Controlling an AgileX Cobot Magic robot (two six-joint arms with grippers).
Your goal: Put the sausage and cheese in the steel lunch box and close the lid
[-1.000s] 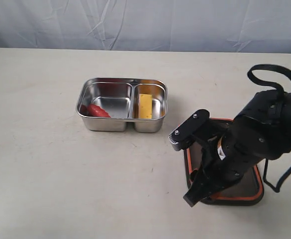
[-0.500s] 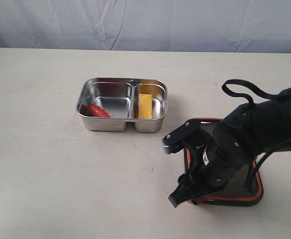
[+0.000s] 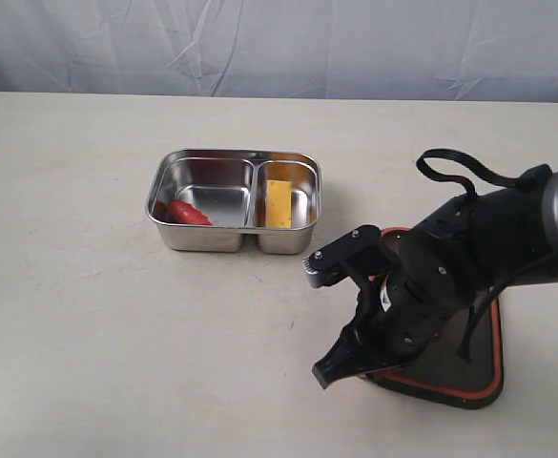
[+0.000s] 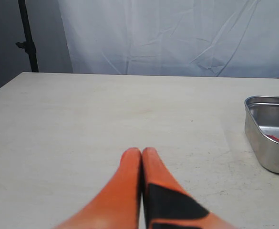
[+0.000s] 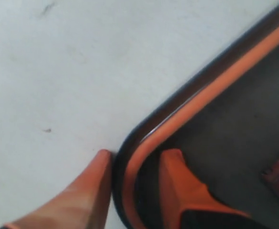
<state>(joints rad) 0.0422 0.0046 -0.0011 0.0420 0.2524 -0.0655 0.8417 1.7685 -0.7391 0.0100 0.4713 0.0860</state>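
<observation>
Lower right of the exterior view, my right hand (image 5: 137,157) straddles the corner rim of the lid (image 3: 460,370), narrow; I can't tell if it's clamped.

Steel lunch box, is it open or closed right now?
Open. The sausage and cheese lie uncovered in the steel lunch box; the lid is apart from it, its rim between the fingers of the right gripper.

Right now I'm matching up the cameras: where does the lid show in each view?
Exterior: lid lower right, under the right arm.
Left wrist: not in it.
Right wrist: close up, its corner rim between the fingers of the right tool.
Shared landmark: the pale table, in all three.
</observation>
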